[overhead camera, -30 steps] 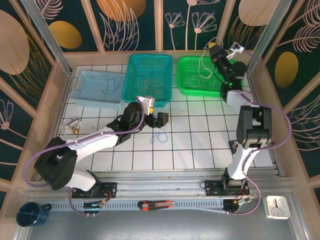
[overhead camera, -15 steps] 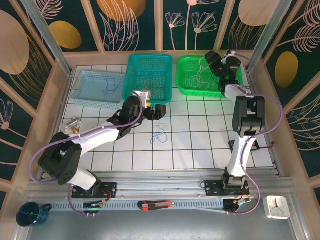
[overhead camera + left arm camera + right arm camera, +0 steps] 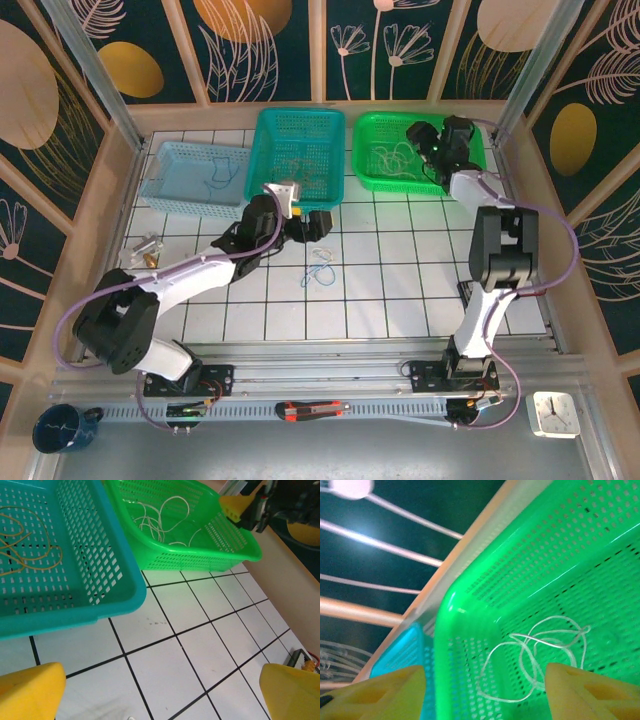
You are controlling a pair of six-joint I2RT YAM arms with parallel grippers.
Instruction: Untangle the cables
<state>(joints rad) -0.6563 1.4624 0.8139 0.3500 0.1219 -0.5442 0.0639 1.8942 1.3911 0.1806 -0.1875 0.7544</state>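
Cables, a small blue tangle, are lying loose on the white tiled counter, just in front of the teal basket. The left end effector is hovering between the tangle and that basket's near wall, and its yellow fingers are standing wide apart and gripping nothing. The left wrist view is showing bare tile under them, with the teal and green baskets close ahead.

The right end effector is hanging over the green basket. Its fingers are also spread and empty. Whitish cables are curling on the basket floor below them.

Brownish-yellow cables are resting in loops inside the teal basket. A light blue basket is sitting at the far left and holding one thin blue cable.

A small clear object is lying at the counter's left edge, beside the left arm; what it is cannot be told. A box cutter, a dark mug and a small clock are sitting along the near rail, well apart from the cables.
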